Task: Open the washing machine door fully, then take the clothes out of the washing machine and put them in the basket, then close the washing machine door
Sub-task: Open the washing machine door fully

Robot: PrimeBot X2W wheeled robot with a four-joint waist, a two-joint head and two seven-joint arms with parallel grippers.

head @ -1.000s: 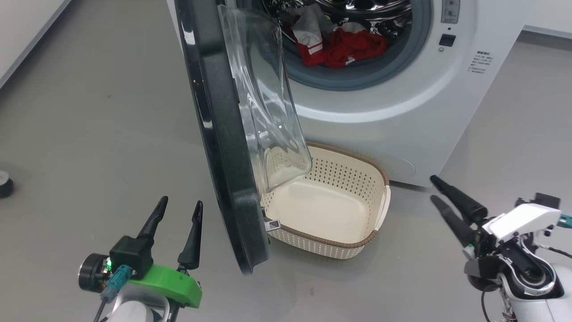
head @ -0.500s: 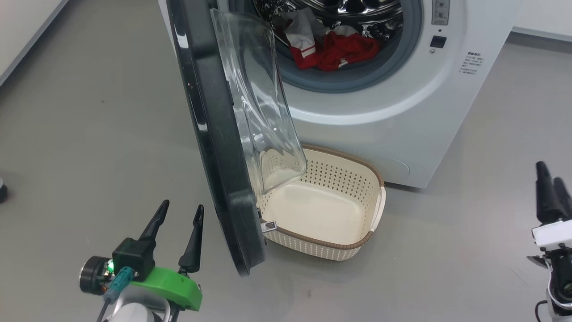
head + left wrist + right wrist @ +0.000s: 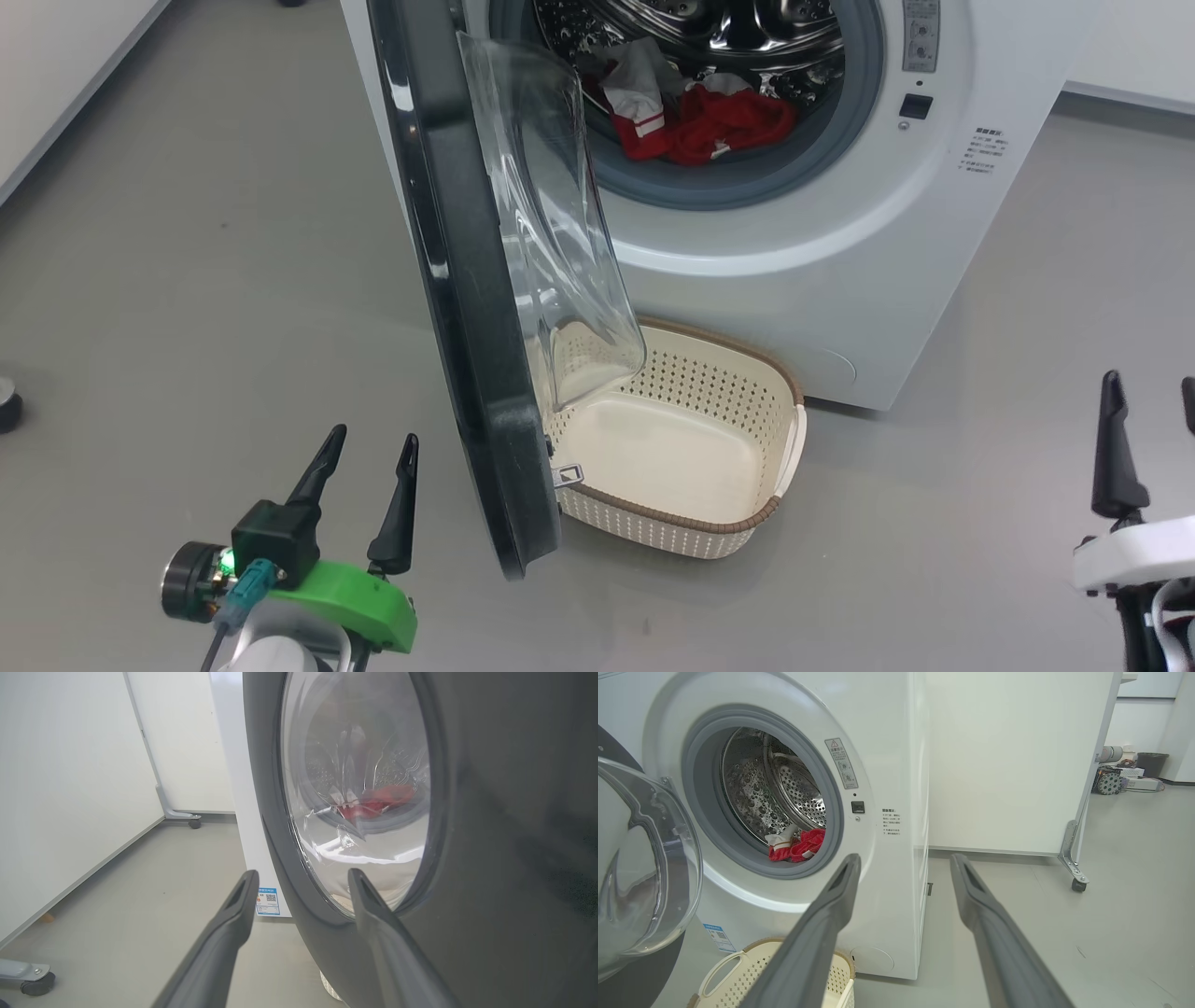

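Lower left of head view: left gripper (image 3: 373, 435) released, empty, just beside door (image 3: 457, 280). Lower right: right gripper (image 3: 1150, 379) released, empty. Red clothes (image 3: 719, 126) lie inside washer (image 3: 840, 261); basket (image 3: 747, 523) below door.

A big white front-loading washing machine (image 3: 840, 280) stands at the back, its large round black glass-windowed door (image 3: 457, 308) standing out at the left of the opening (image 3: 728, 191) and red-and-white soft clothes (image 3: 709, 126) lying inside the drum (image 3: 747, 37). A small oval cream plastic basket (image 3: 747, 523) sits on the floor (image 3: 187, 233) just before the machine, below the opening, right of the door. The left gripper (image 3: 373, 434) is left of the door, the right gripper (image 3: 1150, 381) well right of the basket.
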